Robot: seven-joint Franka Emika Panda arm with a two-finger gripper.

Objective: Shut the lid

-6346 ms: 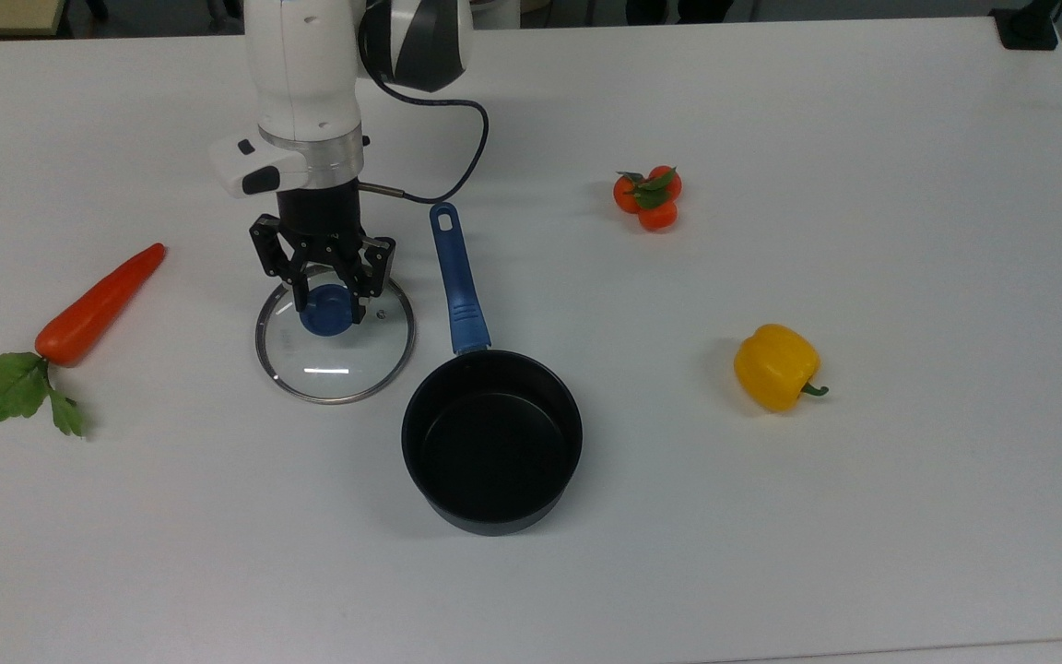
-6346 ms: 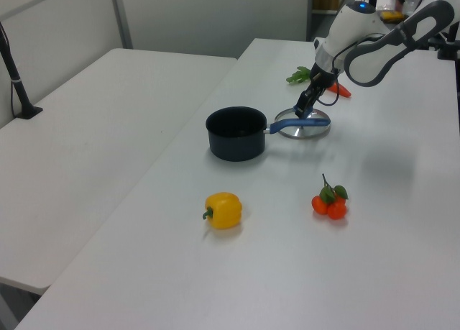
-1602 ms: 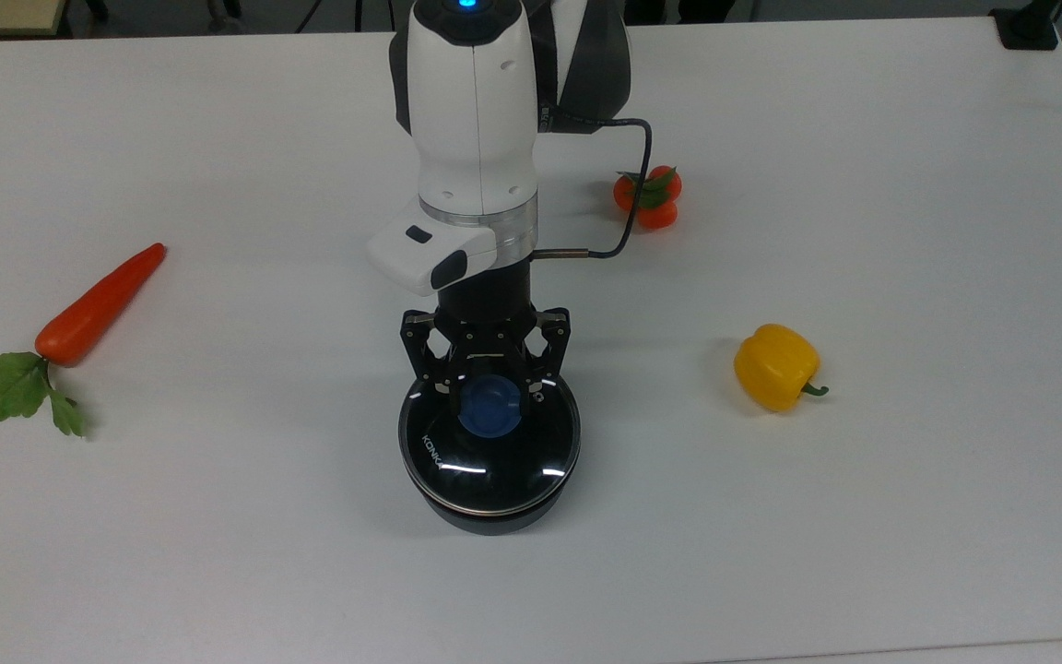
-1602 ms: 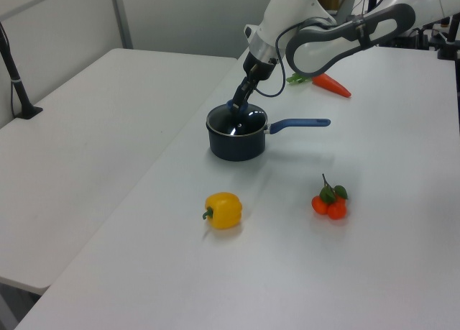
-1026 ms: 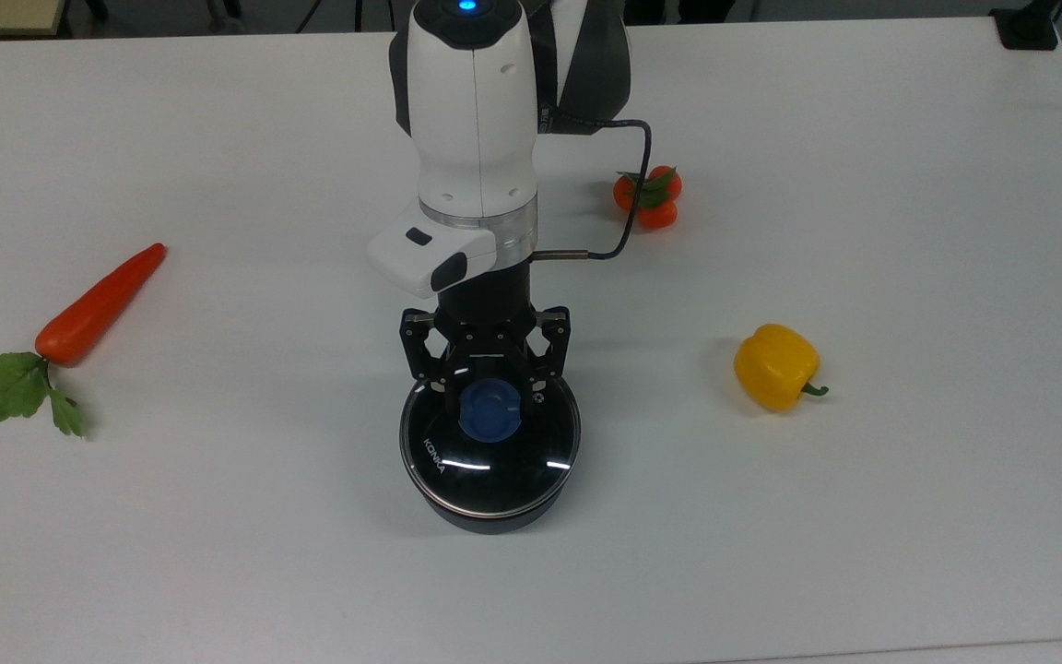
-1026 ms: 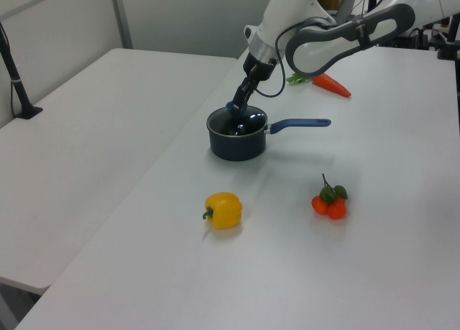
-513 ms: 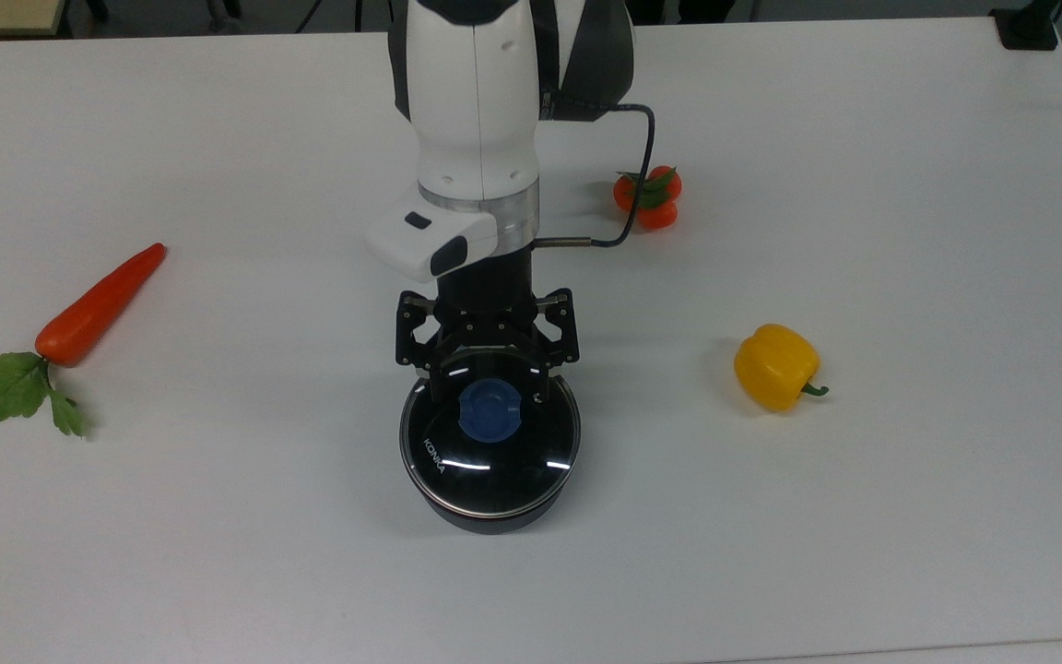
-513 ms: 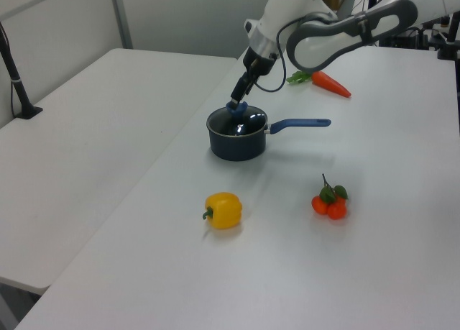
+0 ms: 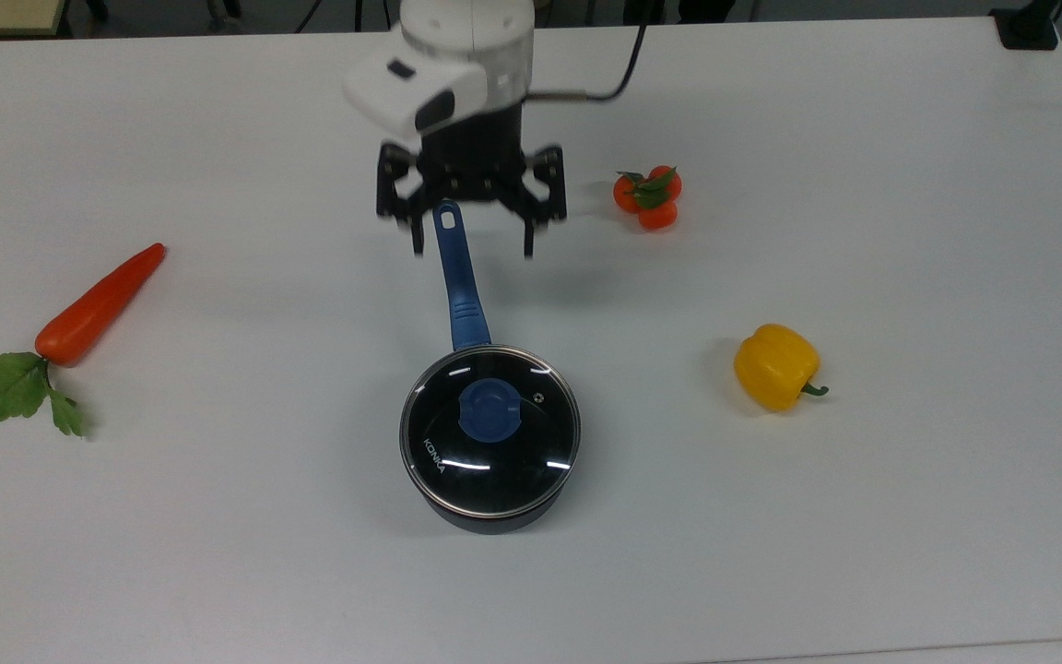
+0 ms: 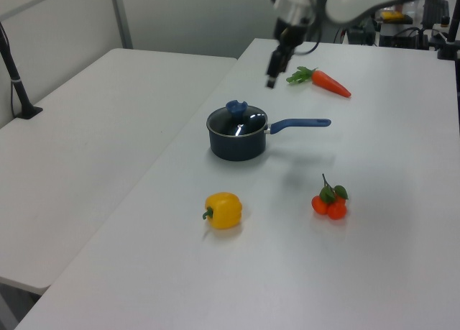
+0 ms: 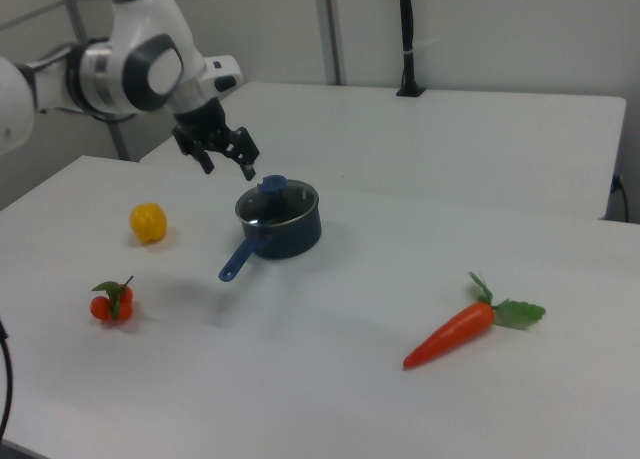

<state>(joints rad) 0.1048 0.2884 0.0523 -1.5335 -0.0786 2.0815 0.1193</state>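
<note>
While lid (image 9: pixel 490 429) sits on saucepan (image 10: pixel 236 141), gripper (image 9: pixel 473 250) aloft, fingers (image 9: pixel 418 242) spread wide, empty.

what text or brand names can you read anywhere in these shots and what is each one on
"KONKA": printed in white on the glass of the lid, near the top view's left edge of the glass; the lid sits on the saucepan.
In the left and right views the lid's print is too small to read.
No other words, numbers or signs are legible.
</note>
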